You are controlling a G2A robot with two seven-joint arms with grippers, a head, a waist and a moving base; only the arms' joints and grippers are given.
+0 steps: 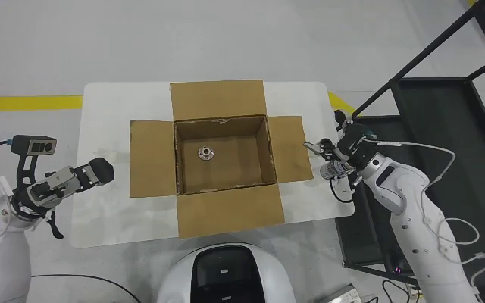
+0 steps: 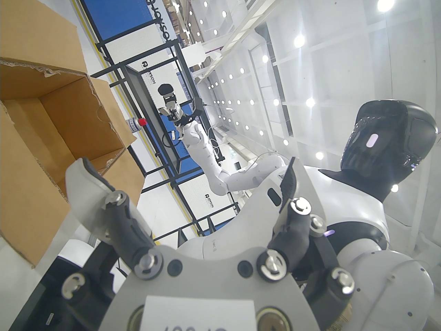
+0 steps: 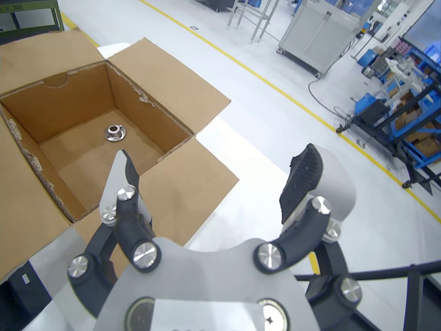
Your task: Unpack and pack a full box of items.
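An open cardboard box (image 1: 222, 155) stands in the middle of the white table (image 1: 106, 114) with all its flaps spread flat. On its floor lies one small metal flange (image 1: 205, 153), also clear in the right wrist view (image 3: 115, 133). My right gripper (image 3: 215, 177) is open and holds nothing; it hovers over the table's right edge beside the right flap (image 1: 318, 146). A small can with a red cap (image 2: 135, 123) stands near it. My left gripper (image 2: 186, 180) is open and holds nothing, over the table's left edge (image 1: 95, 173), pointing at the box (image 2: 44, 122).
A dark metal rack (image 1: 424, 151) stands close against the table's right side, under the right arm. A yellow floor line (image 1: 38, 101) runs behind the table. Bare table surface lies left of the box and along the front corners.
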